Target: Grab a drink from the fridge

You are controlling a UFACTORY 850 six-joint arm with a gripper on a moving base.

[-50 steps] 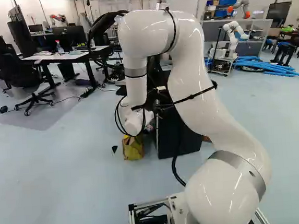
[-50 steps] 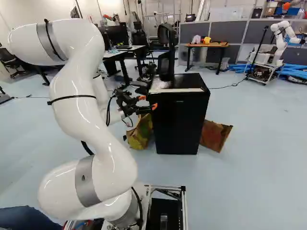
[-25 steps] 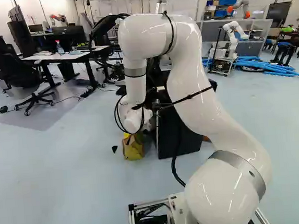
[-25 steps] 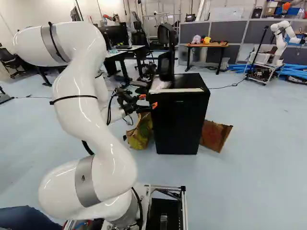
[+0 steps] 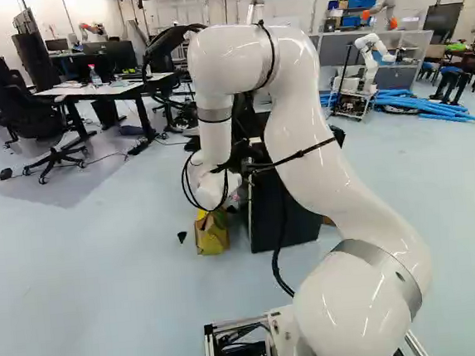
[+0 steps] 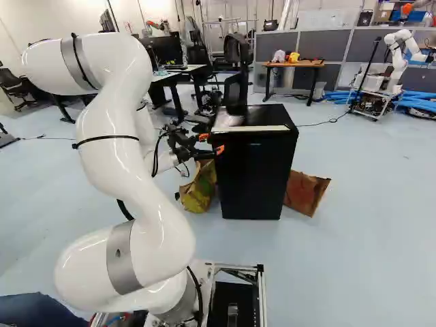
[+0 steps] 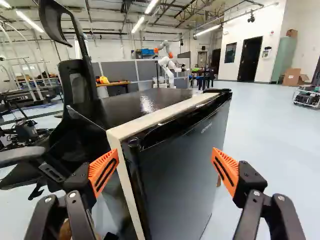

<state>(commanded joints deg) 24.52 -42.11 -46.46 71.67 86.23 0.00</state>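
In the left base view, the black fridge (image 5: 300,222) is behind the white arm (image 5: 295,123), right of a yellow bag (image 5: 212,237). In the right base view, the gripper (image 6: 211,144) is by the fridge's left edge, up high. In the wrist view, it is wide open, fridge ahead

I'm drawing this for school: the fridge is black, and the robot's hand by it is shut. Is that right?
Not quite. The fridge is black, but the hand by it is open: the wrist view shows its orange pads wide apart.
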